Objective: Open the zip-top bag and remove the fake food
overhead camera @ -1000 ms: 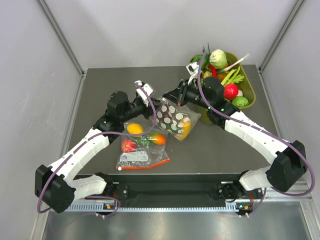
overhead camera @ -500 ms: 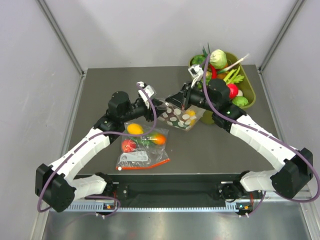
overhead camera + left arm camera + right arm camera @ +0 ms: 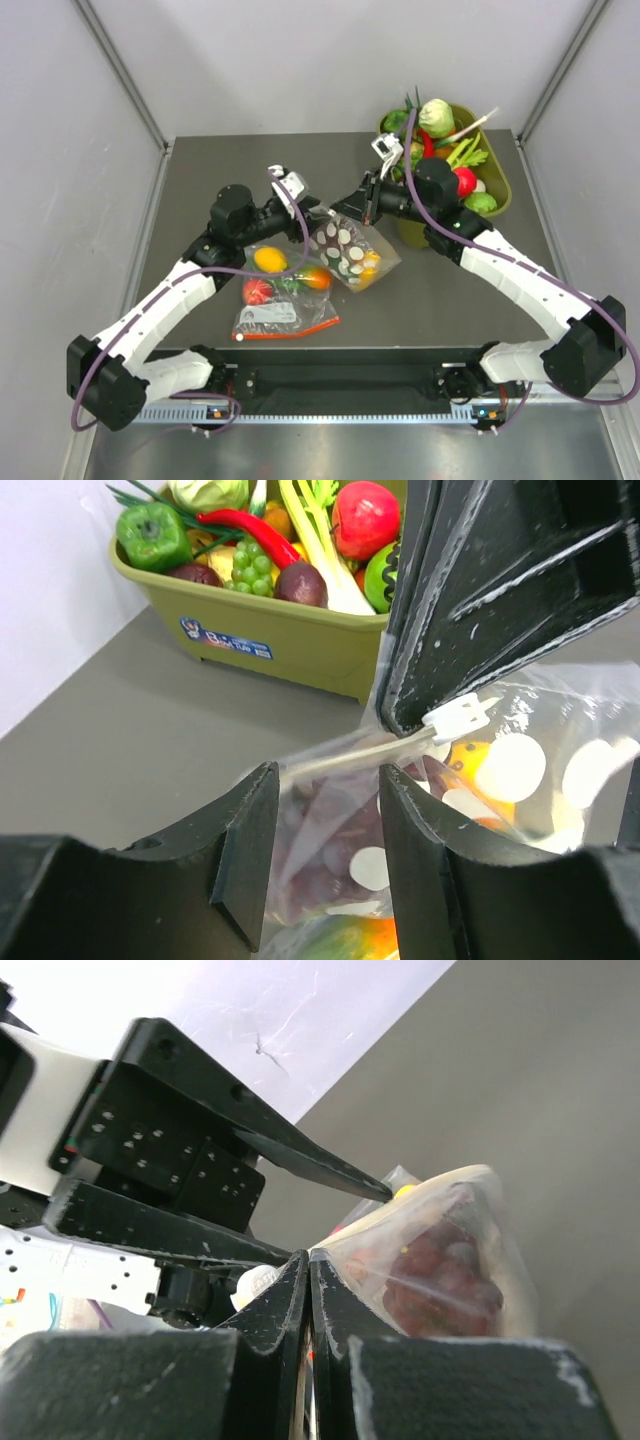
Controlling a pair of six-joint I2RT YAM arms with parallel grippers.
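Closest to the near edge of the counter (image 3: 440,300), left of centre, a plain clear bag with a red-orange zip strip (image 3: 285,312) lies flat. It holds small round yellow, red and orange toy fruits.

Just beyond it, about mid-counter, the polka-dot zip-top bag (image 3: 347,248) hangs between the two arms with its top edge raised. Whether its lower end touches the counter is unclear. The bag's mouth is not spread open, and the fake food (image 3: 468,762) is inside: a yellow-orange fruit behind the white dots, with a dark reddish lumpy piece beside it.

The left end effector (image 3: 325,790) reaches in from the left. Its fingers stand apart, and the bag's crumpled upper film and zip edge lie in the gap. The right end effector (image 3: 308,1260) comes from the right with its fingers pressed together on the bag's top edge, beside the white slider tab (image 3: 456,718).

At the far right corner stands an olive-green bin (image 3: 300,645) piled with toy vegetables, including a green pepper, a red chilli, grapes and a cabbage.
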